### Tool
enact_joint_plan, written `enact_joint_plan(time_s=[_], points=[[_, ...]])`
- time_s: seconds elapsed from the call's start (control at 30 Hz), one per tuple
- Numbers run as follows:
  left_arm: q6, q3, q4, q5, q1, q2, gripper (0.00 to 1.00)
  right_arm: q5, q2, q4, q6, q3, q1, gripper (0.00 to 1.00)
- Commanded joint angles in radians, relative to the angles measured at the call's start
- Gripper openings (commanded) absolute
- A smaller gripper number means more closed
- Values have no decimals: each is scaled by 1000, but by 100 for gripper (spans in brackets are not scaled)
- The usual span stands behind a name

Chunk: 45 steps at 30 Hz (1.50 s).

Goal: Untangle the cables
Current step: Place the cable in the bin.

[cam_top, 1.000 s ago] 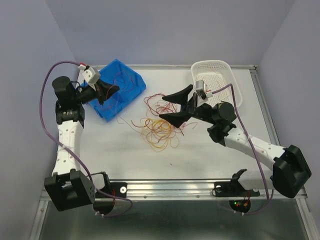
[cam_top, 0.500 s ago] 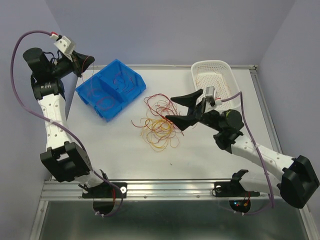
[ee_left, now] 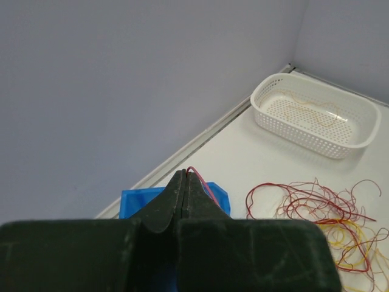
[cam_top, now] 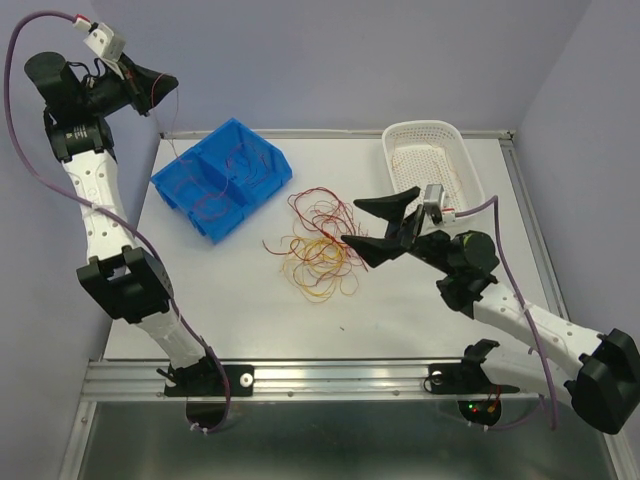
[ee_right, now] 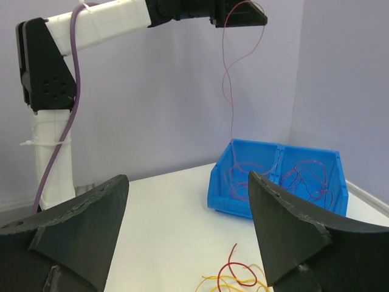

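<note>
Top external: left fingers point(cam_top: 160, 84), raised at 10 o'clock, clench 1 red cable point(ee_left: 202, 182) apparently trailing into the blue bin point(cam_top: 215, 195); right fingers point(cam_top: 380, 207) gape above the tangle point(cam_top: 315, 250).

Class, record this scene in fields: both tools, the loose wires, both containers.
Tangle of dark red and yellow-orange wires: mid-table
Left tool: shut on thin dark red wire strand, high above blue plastic bin
Right tool: open, empty, at tangle's right edge
Bin: red strands inside; held strand hangs into it
White perforated plastic basket: orange strands inside
</note>
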<state>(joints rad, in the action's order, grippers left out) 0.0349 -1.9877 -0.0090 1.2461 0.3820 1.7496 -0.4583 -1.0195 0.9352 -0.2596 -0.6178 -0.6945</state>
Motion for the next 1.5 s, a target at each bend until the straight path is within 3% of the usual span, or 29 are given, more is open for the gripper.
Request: enact_joint_plan(time_s=[0.0,0.37,0.7,0.87,1.07,1.37,1.47], points=[[-238,-74,127,96,8,-18,0,33,18,-13,28,15,-3,84],[-279,-40,262,99,20,-7,0,24,29,-27,22,18,-3,84],[-182,199,343,135,66,-7,0,27,24,-38,26,21,-3,84],[107,239,140,58,72,28,0,20,35,-47,23,26,-3,84],[423,343,-38,-143,49,7,0,26,45,-56,22,38,-5,84],[726,507,-173,-402,-35,-48,0,41,53,-68,17,46,-3,84],[781,561,-177,-595,-97,-88,0,44,52,-72,16,47,-5,84]])
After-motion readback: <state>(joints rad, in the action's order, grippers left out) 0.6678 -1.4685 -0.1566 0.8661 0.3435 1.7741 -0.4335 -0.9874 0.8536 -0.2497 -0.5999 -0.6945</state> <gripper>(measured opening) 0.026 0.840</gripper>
